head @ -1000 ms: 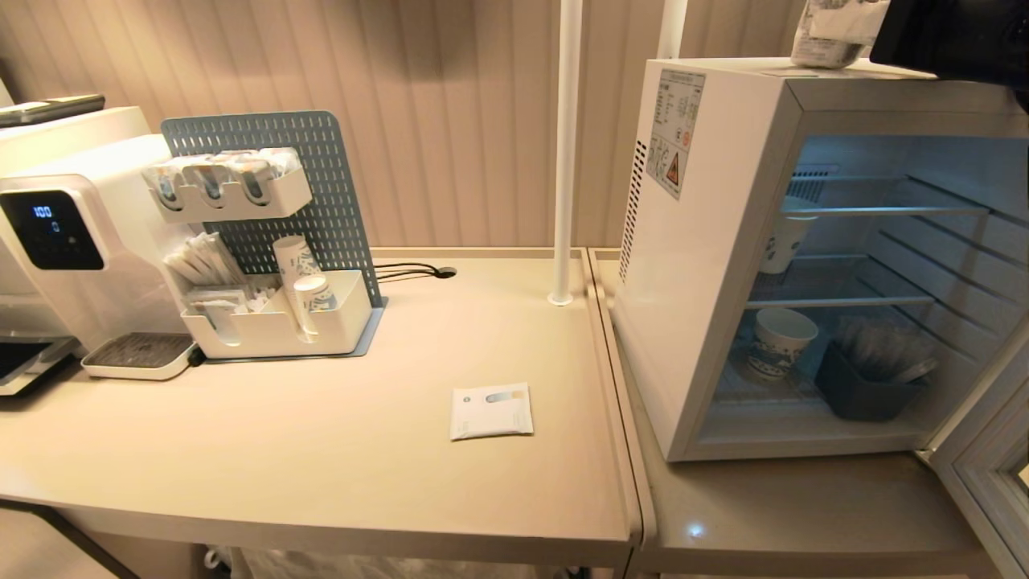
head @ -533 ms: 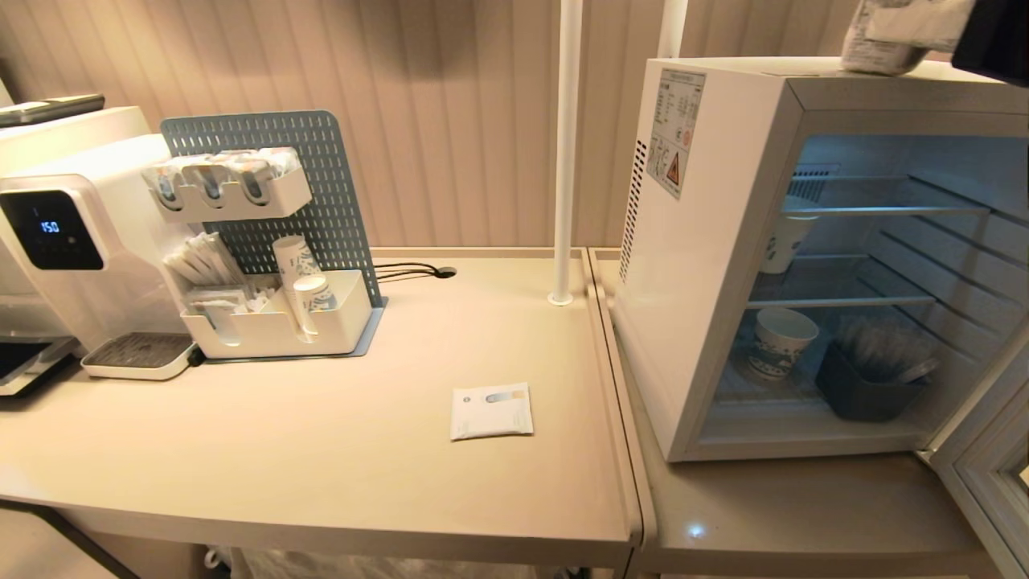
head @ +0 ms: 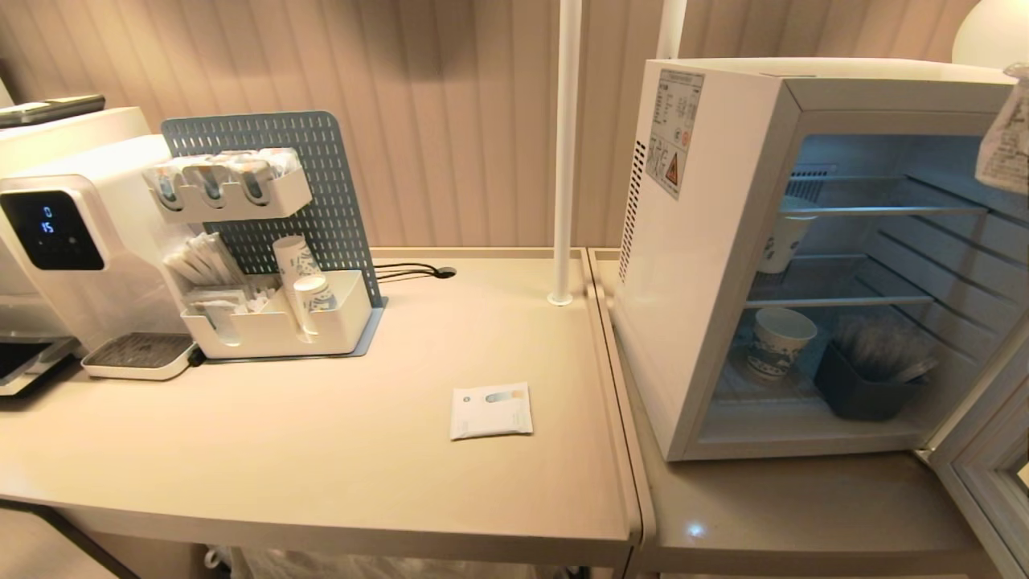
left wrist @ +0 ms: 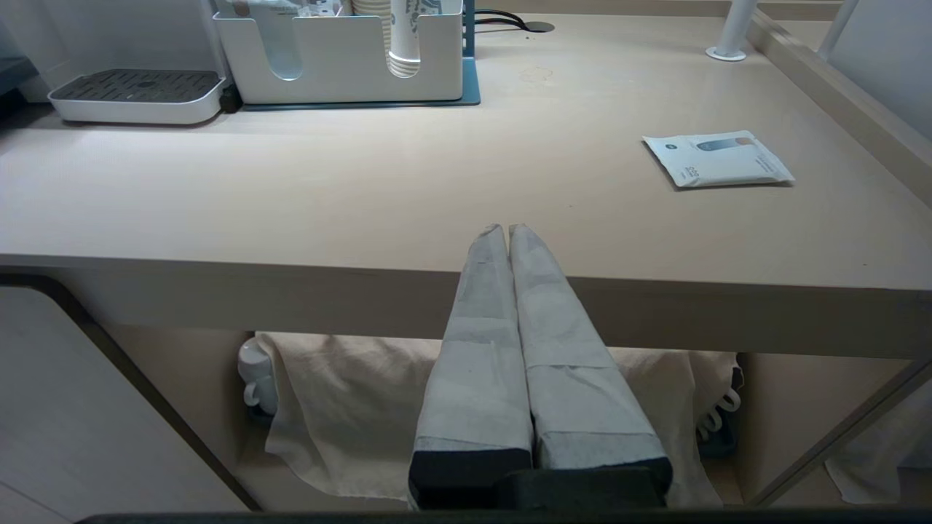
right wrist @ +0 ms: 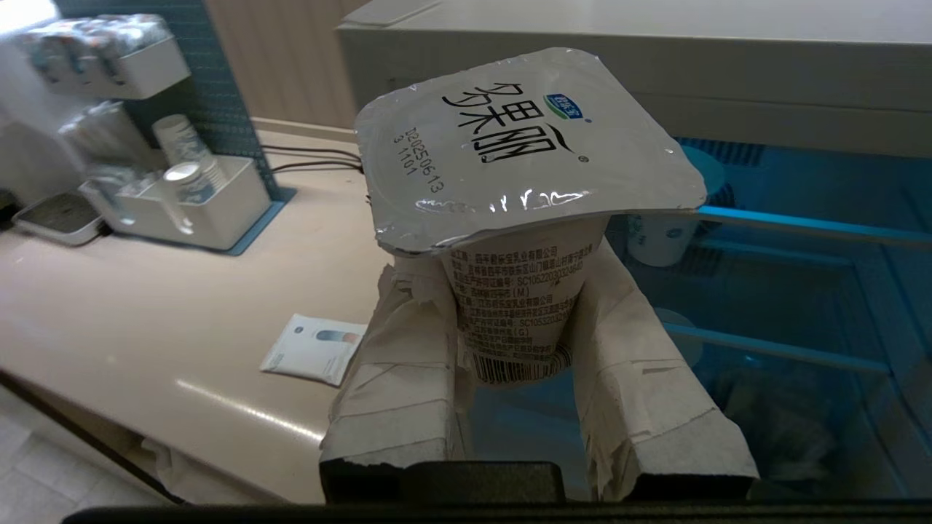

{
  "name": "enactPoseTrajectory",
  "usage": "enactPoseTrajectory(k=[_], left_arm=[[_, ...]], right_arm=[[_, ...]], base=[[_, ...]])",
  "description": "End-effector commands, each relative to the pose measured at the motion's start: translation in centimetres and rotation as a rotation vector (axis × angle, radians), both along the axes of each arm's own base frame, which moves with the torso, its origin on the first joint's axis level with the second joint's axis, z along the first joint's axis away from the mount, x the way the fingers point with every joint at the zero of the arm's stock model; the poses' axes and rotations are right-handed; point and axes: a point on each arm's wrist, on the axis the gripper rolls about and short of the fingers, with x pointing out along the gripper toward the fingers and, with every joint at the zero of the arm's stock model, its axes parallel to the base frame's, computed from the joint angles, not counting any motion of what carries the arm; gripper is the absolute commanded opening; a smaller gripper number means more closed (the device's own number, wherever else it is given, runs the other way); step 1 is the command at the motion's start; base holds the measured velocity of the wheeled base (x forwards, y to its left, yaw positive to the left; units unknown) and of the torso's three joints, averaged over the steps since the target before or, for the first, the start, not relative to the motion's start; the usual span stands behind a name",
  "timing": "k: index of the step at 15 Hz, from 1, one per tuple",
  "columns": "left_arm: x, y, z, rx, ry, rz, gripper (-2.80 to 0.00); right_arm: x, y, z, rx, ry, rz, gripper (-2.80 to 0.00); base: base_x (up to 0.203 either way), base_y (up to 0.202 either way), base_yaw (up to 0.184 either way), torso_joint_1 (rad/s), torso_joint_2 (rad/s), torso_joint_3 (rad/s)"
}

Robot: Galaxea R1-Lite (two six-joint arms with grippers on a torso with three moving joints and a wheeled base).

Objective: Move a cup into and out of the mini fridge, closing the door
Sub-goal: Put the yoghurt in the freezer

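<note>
Wall: vertically ribbed beige panelling (head: 450,96) runs behind everything.
Furniture: a long pale beige laminate table (head: 321,450) with a raised edge abuts a second greyer beige counter (head: 804,498) on the right.
Posts: two slim white round poles (head: 567,145) rise from the table's rear edge.
Cable port: dark cables (head: 406,269) enter a round hole near the wall.
Under the table: crumpled off-white cloth (left wrist: 342,407) hangs below the tabletop.
Floor: pale tiles (right wrist: 44,473) show beneath.
Light: warm, with a bright spot reflected on the counter.
</note>
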Motion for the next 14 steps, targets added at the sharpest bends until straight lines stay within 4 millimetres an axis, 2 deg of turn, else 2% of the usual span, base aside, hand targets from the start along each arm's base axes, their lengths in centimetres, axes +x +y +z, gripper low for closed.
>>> enactPoseTrajectory(k=[1, 4, 7, 14], left_arm=[[0.0, 0.0, 0.0, 0.0, 0.003, 0.0, -2.8], [0.0, 0.0, 0.0, 0.0, 0.001, 0.0, -2.8], [0.0, 0.0, 0.0, 0.0, 0.002, 0.0, -2.8], [0.0, 0.0, 0.0, 0.0, 0.003, 0.0, -2.8]], right_arm=[[-3.4, -0.5, -1.2, -0.006, -0.106, 0.066, -2.8], [-5.8, -0.9, -3.0, -0.017, -0.17, 0.11, -2.8], [-5.9, -0.9, -5.4, -0.018, -0.114, 0.115, -2.8], [-10.3, -2.0, -7.4, 0.025, -0.183, 0.071, -2.8]], base=[[0.0, 0.0, 0.0, 0.0, 0.0, 0.0], [0.0, 0.0, 0.0, 0.0, 0.0, 0.0], [0.0, 0.0, 0.0, 0.0, 0.0, 0.0], [0.0, 0.0, 0.0, 0.0, 0.0, 0.0]])
